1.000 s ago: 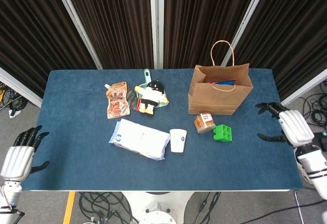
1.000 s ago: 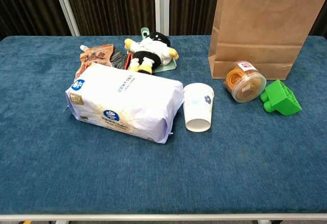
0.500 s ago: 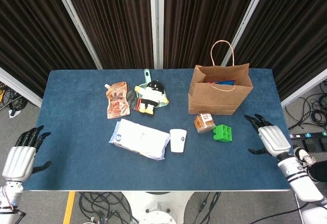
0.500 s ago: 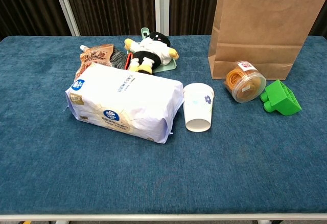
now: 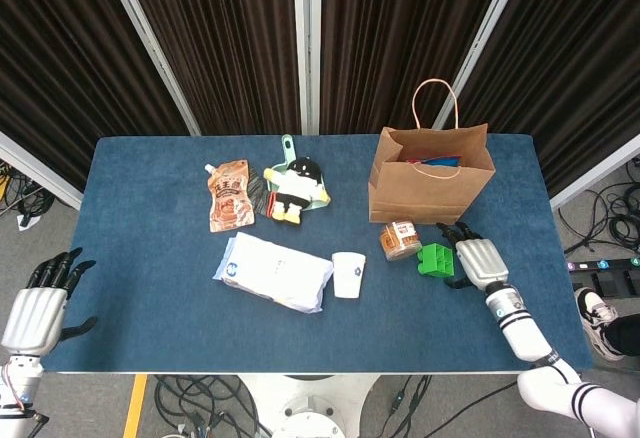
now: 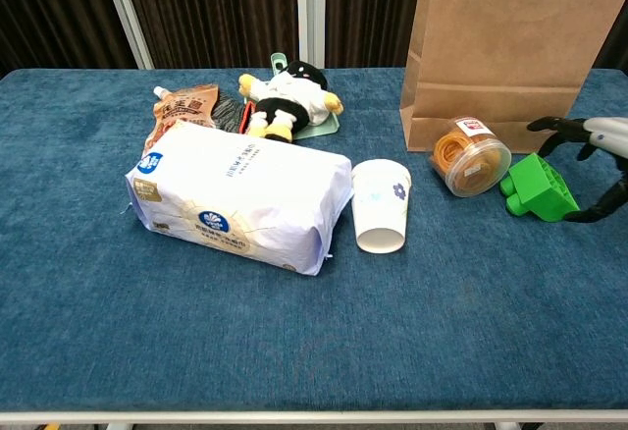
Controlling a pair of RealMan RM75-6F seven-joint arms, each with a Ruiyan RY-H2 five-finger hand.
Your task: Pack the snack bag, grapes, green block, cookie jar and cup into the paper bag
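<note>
The right hand (image 5: 475, 259), fingers spread and empty, sat just right of the green block (image 5: 435, 259) (apparently not yet touching), near the paper bag (image 5: 430, 183). A clumsy closing could knock the block into the cookie jar (image 5: 401, 240).

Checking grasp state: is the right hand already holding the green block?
No, the right hand is open beside the green block, fingers spread around it without closing, and the block sits on the table.
</note>
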